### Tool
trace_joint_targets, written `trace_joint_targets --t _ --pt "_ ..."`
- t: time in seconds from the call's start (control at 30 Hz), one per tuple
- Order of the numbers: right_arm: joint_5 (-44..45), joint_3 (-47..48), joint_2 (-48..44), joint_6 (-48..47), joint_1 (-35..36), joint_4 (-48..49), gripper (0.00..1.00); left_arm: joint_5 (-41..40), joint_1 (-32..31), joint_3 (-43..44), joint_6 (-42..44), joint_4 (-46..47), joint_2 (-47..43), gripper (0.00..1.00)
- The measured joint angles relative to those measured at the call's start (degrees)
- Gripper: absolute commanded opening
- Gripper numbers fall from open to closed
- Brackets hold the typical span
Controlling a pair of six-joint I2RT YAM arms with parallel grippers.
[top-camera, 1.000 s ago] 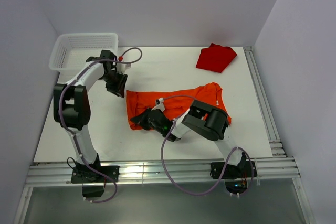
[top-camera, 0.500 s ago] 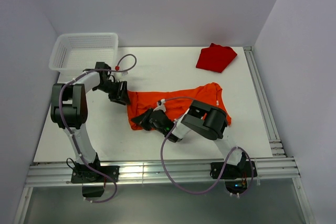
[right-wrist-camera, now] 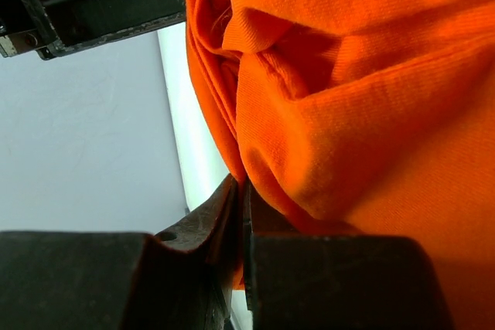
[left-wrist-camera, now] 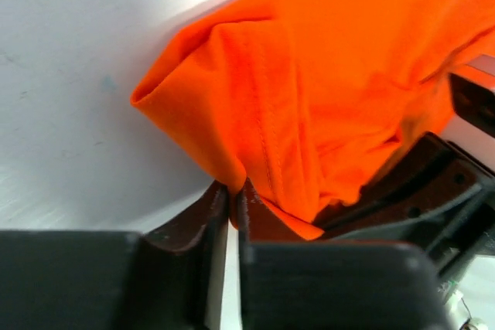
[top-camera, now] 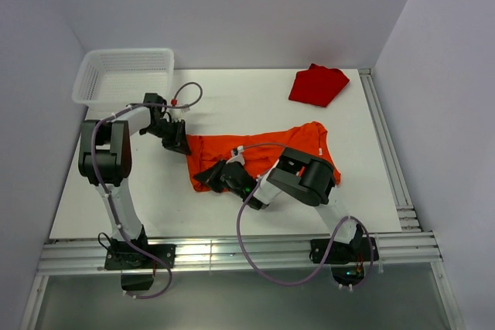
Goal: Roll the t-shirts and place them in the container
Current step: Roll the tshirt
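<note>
The orange t-shirt (top-camera: 267,147) lies crumpled across the middle of the table, bunched at its left end. My left gripper (top-camera: 180,144) is at the shirt's far left corner and shut on a fold of the orange cloth (left-wrist-camera: 332,75). My right gripper (top-camera: 207,178) is at the near left corner, its jaws pinching a thin edge of the same orange cloth (right-wrist-camera: 363,98). In each wrist view the cloth comes out from between the closed fingers. The darker red t-shirt (top-camera: 317,85) lies folded at the back right, away from both grippers.
A white mesh basket (top-camera: 91,83) stands at the back left corner, just behind the left arm. A metal rail (top-camera: 383,144) runs along the table's right edge. The right arm's elbow (top-camera: 309,175) hangs over the orange shirt's near side.
The left gripper has come down from beside the basket to the orange shirt's far left corner and closed on it. The right gripper has stayed shut on the shirt.
</note>
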Motion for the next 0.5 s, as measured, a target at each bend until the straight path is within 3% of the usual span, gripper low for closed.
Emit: trace_joint_targets --t 0.1,0.5 --pt "-0.02 0.24 0.0 -0.2 -0.02 -0.33 0.0 -3.32 -1.07 1.22 -0.04 -1.36 0.11 0.0" --pt "-0.13 5.7 0.11 -2.64 -0.11 -4.72 0.0 -26.38 -9.38 12.17 0.98 -10.6 0.17 0.0"
